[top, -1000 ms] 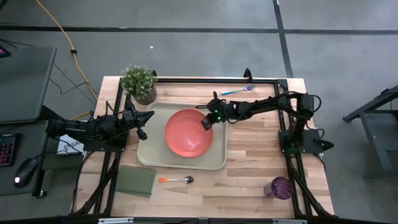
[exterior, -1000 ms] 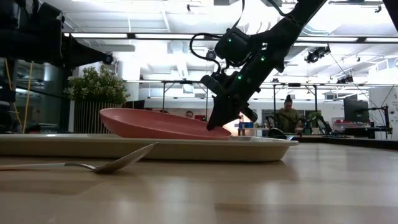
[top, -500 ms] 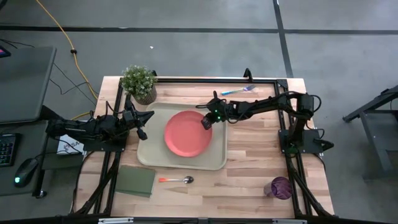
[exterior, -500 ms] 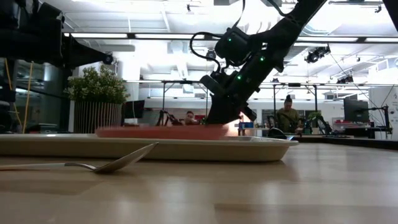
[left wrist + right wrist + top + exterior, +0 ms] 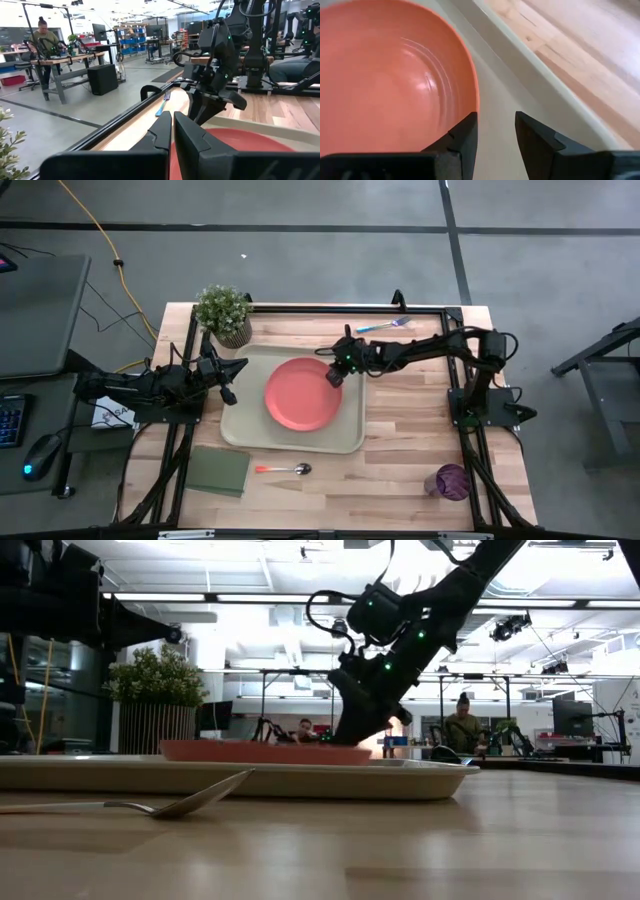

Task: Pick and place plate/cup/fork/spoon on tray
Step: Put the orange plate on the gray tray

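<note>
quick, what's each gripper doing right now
Left gripper: closed, holding nothing, waiting by the tray.
Right gripper: open at the plate rim, holding nothing.

The plate (image 5: pixel 302 394) lies flat in the tray (image 5: pixel 240 430), which sits mid-table with the plant (image 5: pixel 223 313) at its 11 o'clock corner and the pad (image 5: pixel 219 471) off its 7 o'clock corner. The spoon (image 5: pixel 284 470) lies at 6 o'clock just outside the tray, the fork (image 5: pixel 381 326) up at 1 o'clock by the table's far edge, and the cup (image 5: pixel 452 480) well apart at 4 o'clock. The right gripper (image 5: pixel 334 376) sits at the plate's 2 o'clock rim, the left gripper (image 5: pixel 228 381) at the tray's 9 o'clock edge.
</note>
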Robot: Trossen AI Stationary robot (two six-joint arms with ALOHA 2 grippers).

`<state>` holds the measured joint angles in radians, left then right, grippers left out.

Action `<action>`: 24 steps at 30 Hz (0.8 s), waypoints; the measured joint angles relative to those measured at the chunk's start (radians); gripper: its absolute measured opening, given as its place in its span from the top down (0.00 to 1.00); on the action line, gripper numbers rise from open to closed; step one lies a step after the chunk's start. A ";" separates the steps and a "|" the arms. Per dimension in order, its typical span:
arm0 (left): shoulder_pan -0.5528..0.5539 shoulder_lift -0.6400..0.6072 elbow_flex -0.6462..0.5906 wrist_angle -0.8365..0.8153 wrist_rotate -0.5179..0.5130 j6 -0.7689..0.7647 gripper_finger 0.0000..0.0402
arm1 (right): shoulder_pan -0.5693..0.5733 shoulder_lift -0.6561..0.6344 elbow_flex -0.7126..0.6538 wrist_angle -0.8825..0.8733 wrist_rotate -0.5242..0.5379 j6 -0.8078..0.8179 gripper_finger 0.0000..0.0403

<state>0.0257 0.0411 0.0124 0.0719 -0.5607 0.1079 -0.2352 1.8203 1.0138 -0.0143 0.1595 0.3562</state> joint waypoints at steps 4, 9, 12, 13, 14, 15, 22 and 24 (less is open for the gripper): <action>0.000 0.000 0.000 0.000 0.000 0.000 0.99 | 0.001 -0.059 0.000 -0.106 0.019 -0.057 0.69; 0.000 0.000 0.000 0.000 0.000 0.000 0.99 | 0.036 -0.173 0.000 -0.271 0.050 -0.099 0.69; 0.000 0.000 0.000 0.000 0.000 0.000 0.99 | 0.078 -0.223 -0.013 -0.324 0.010 -0.142 0.69; 0.000 0.000 0.000 0.000 0.000 0.000 0.99 | 0.093 -0.237 -0.029 -0.321 -0.013 -0.155 0.70; 0.000 0.000 0.000 0.000 0.000 0.000 0.99 | 0.110 -0.247 -0.049 -0.316 -0.036 -0.164 0.70; 0.000 0.000 0.000 0.000 0.000 0.000 0.99 | 0.127 -0.253 -0.072 -0.311 -0.056 -0.173 0.71; 0.000 0.000 0.000 0.000 0.000 0.000 0.99 | 0.209 -0.256 -0.271 -0.048 -0.052 -0.131 0.85; 0.000 0.000 0.000 0.000 0.000 0.000 0.99 | 0.211 -0.256 -0.298 0.009 -0.035 -0.120 0.92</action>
<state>0.0257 0.0410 0.0124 0.0719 -0.5610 0.1078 -0.0240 1.5639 0.7157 -0.0051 0.1242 0.2366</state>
